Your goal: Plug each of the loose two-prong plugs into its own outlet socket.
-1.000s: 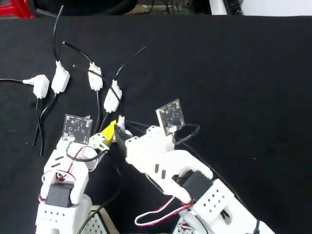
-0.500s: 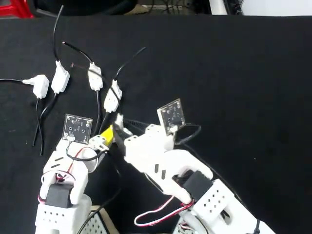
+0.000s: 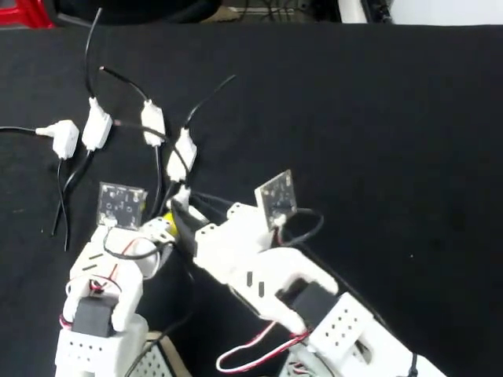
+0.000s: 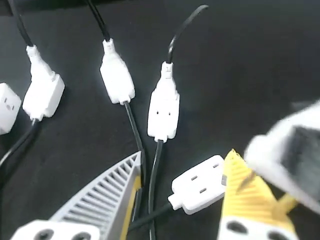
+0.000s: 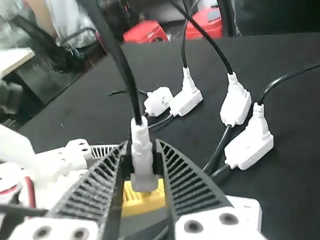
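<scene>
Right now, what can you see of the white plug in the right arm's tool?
The white plug is a small, smooth body, plastic by its look, with a black cord leaving one end. It is clamped between the black ribbed fingers of the right tool, lying along them, cord end at their tips. Its prongs are hidden. A yellow piece shows by its other end.

Cover (image 3: 393, 118): black cloth, matt, slightly fuzzy. Plug (image 5: 141, 167) and sockets (image 4: 163, 110): white plastic, smooth, faint gloss. Cords (image 4: 154, 170): black, smooth sheath. Right gripper (image 5: 141, 146): black ribbed plastic. Left gripper (image 4: 185, 155): ribbed plastic, one finger grey, one yellow. Arm shells (image 3: 259, 267): white plastic, matt.
</scene>
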{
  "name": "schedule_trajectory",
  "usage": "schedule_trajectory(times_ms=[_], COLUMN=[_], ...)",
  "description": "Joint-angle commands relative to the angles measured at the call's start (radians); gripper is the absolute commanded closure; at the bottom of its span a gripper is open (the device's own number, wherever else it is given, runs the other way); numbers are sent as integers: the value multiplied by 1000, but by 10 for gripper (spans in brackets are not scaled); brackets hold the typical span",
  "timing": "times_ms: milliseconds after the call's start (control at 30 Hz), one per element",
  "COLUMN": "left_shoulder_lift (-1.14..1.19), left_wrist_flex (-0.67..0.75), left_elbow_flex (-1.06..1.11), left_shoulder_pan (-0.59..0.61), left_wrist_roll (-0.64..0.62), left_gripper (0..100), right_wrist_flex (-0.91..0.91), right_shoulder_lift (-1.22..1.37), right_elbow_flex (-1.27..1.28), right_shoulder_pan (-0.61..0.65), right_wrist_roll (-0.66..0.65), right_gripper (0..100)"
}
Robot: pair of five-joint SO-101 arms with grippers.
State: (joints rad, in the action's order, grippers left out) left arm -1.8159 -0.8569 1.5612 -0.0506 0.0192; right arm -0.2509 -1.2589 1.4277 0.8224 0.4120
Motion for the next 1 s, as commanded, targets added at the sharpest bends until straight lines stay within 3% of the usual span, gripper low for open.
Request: schedule_trajectory(times_ms=[0, 133, 333, 533, 833, 967], left_shoulder_lift=[-8, -8, -8, -8, -6, -6], left_wrist_flex=[97, 130, 110, -12, -204, -204], left_elbow_flex=[-59, -61, -59, -62, 13, 110], left_shoulder_pan=[82, 159, 140, 185, 380, 415], left_wrist_roll=[-58, -120, -114, 114, 410, 480], left_gripper=[744, 741, 743, 744, 744, 744], right_wrist_flex=[-138, -241, -247, -328, -695, -818], right_shoulder_lift=[19, 19, 21, 120, 852, 1053], right_elbow_flex=[-91, -153, -163, -268, -809, -987], right_shoulder_pan=[32, 32, 23, -61, -133, -180], right_wrist_roll=[9, 9, -2, -69, -110, -170], right_gripper=[986, 986, 986, 987, 987, 987])
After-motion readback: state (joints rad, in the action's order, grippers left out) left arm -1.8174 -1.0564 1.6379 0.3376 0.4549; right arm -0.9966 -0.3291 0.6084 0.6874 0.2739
